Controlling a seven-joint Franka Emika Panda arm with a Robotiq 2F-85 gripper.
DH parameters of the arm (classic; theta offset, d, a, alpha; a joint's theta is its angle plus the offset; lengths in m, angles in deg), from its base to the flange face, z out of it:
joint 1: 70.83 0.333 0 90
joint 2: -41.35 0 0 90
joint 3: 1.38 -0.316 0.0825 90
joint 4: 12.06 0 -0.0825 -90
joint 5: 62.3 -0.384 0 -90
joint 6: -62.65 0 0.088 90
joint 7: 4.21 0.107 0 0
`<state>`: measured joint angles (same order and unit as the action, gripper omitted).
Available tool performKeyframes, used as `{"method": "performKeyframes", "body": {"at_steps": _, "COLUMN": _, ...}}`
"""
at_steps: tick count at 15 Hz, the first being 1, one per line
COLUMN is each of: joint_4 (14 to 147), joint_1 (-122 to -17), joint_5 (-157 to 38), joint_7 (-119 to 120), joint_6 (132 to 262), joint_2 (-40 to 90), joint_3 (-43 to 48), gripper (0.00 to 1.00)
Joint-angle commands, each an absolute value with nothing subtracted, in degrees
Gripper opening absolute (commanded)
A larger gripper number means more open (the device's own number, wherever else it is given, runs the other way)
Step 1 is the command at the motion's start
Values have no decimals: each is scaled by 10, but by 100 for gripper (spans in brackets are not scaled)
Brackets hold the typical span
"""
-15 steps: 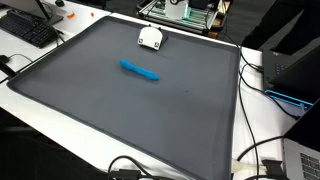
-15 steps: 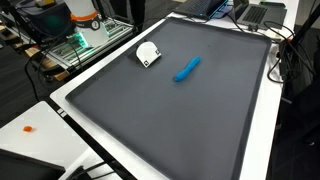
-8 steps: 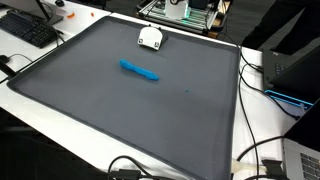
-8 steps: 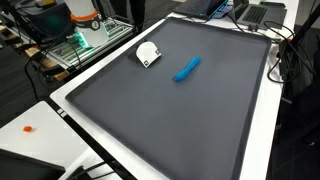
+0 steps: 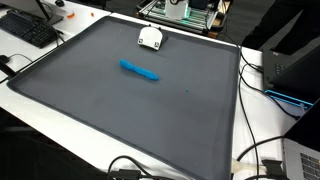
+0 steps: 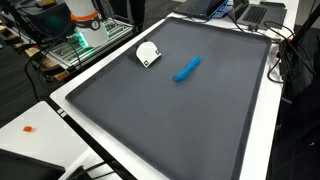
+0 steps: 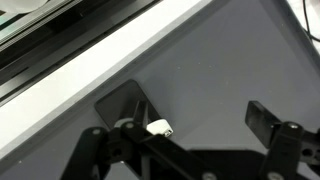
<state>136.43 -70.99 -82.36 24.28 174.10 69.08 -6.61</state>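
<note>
Gaping wide, the fingers [image 7: 263,114] hover empty over the grey mat [image 7: 230,60].

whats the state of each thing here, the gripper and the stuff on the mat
gripper: open, fingers apart, nothing between them
gray mat: spread flat on the white table
blue stick: lying flat on the mat, nothing touching it
white object: resting on the mat near its edge, apart from the stick

Wrist view: claw [image 7: 193,108] cut off by the lower edge, its linkage lost in shadow. White object [image 5: 150,38] on the far bench [image 5: 240,105] too small to identify. Keyboard [image 5: 28,28] cropped at left.
</note>
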Motion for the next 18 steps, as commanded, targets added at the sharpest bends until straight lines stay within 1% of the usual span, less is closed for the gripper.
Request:
{"method": "performKeyframes", "body": {"at_steps": 1, "joint_4": 1405, "joint_1": -718, "joint_5": -879, "joint_7": 306, "joint_6": 1818, "joint_2": 665, "joint_3": -76, "gripper": 100}}
{"method": "performKeyframes", "body": {"at_steps": 6, "joint_4": 1434, "joint_1": -715, "joint_5": -931, "joint_7": 393, "joint_6": 1927, "joint_2": 616, "joint_3": -72, "gripper": 100}}
{"method": "performKeyframes", "body": {"at_steps": 10, "joint_4": 1446, "joint_1": -714, "joint_5": -925, "joint_7": 466, "joint_6": 2007, "joint_2": 574, "joint_3": -72, "gripper": 100}}
{"method": "performKeyframes", "body": {"at_steps": 14, "joint_4": 1449, "joint_1": -712, "joint_5": -905, "joint_7": 491, "joint_6": 2031, "joint_2": 537, "joint_3": -66, "gripper": 100}}
{"method": "performKeyframes", "body": {"at_steps": 18, "joint_4": 1445, "joint_1": -712, "joint_5": -893, "joint_7": 478, "joint_6": 2025, "joint_2": 510, "joint_3": -55, "gripper": 100}}
